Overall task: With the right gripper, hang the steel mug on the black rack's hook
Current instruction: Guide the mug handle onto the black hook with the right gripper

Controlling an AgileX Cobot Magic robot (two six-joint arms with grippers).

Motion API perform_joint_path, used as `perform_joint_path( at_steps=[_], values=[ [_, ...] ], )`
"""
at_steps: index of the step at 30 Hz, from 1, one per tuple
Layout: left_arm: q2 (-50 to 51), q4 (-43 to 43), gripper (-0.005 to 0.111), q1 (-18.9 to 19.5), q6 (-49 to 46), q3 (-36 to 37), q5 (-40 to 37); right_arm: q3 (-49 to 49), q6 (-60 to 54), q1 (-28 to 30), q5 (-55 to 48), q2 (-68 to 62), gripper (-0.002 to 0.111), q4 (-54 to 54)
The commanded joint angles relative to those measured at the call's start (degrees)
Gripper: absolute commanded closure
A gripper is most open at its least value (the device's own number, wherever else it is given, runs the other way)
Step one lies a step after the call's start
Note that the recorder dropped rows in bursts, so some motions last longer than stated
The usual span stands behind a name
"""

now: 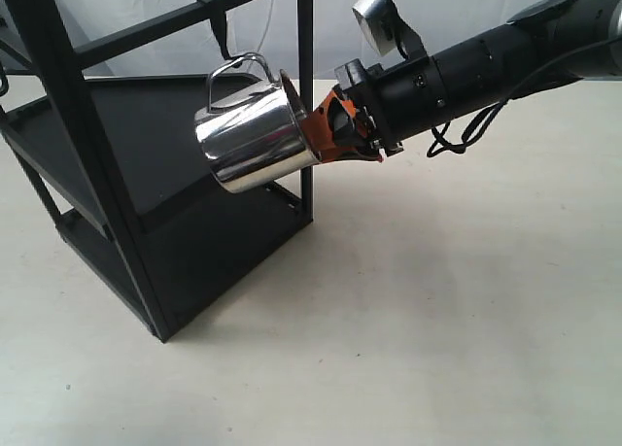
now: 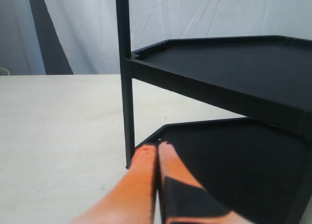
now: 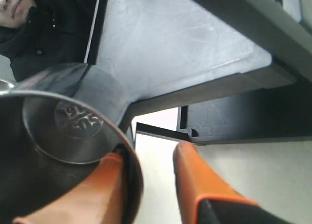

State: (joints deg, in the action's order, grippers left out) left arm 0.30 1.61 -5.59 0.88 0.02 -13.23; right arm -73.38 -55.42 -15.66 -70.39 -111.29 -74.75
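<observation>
The steel mug (image 1: 253, 125) hangs tilted in front of the black rack (image 1: 97, 203), its mouth turned to my right gripper (image 1: 335, 127). Its thin handle sits just under the hook (image 1: 223, 33) on the top crossbar; I cannot tell whether the loop rests on it. In the right wrist view the jaws of the right gripper (image 3: 148, 153) stand apart. One orange finger (image 3: 105, 185) is inside the mug (image 3: 63, 136) against its wall, and the other is clear of it. My left gripper (image 2: 157, 147) is shut and empty by the rack's lower shelf (image 2: 234, 160).
The rack's upper shelf (image 1: 146, 125) lies behind the mug, and its right-hand post (image 1: 305, 86) stands beside the right gripper. A person in dark clothes (image 3: 29, 33) shows in the right wrist view. Pale tabletop (image 1: 437, 320) spreads in front of and right of the rack.
</observation>
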Motion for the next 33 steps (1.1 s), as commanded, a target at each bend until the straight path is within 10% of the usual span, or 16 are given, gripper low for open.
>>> perform_joint_path(
  at_steps=[1,33],
  values=[
    [-0.3,0.5,0.105,-0.2,0.1,0.0,0.3,0.0,0.0,0.2,0.4,0.0,0.075,1.2],
    [-0.3,0.4,0.105,-0.2,0.1,0.0,0.5,0.0,1.0,3.7,0.4,1.9,0.071,-1.4]
  ],
)
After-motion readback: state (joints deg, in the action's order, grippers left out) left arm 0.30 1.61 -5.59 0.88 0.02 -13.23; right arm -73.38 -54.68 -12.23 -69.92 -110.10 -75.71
